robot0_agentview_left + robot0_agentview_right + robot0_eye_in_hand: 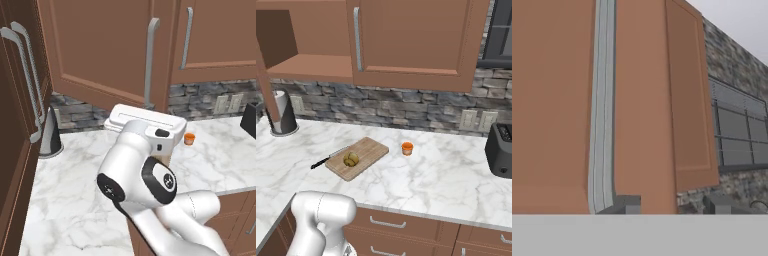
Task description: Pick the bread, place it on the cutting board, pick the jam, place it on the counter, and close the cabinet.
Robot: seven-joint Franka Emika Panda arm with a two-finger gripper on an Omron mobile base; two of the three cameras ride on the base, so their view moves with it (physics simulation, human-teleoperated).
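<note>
Claw [672, 206] open, facing cabinet door [647, 100]

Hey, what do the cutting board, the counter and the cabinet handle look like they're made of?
Cutting board: light wood, matte, with visible grain lines. Counter: white marble or a marble-look stone, smooth, with grey veins. Cabinet handle: likely brushed metal, silver-grey with a soft sheen along the bar.

Both base views look down over the counter [446, 175] from either side, sharing the jam [189, 138]; hand view sits close against the cabinet [642, 100] door.
</note>
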